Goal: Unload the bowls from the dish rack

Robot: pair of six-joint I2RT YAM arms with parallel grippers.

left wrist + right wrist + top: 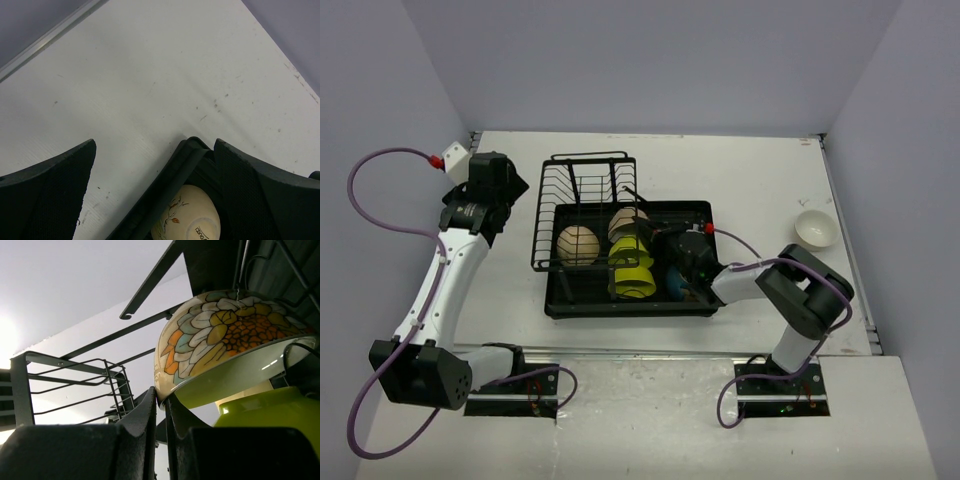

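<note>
The black dish rack (582,185) with its tray (630,308) stands mid-table. In it are two tan bowls (578,245) (627,222), two lime-green bowls (632,266) (636,288) and a blue patterned bowl (677,283). A cream-white bowl (816,228) sits on the table at the right. My right gripper (665,248) reaches into the rack. In the right wrist view it (165,399) is shut on the rim of a tan bowl, with a lime-green bowl (270,415) beside it. My left gripper (488,185) (155,150) is open and empty, left of the rack.
The left wrist view shows the tray's corner (192,150) and a tan bowl (187,215) with a leaf print, bottom up. Walls close off the table at the left, back and right. Rack wires (75,385) stand beyond the right fingers.
</note>
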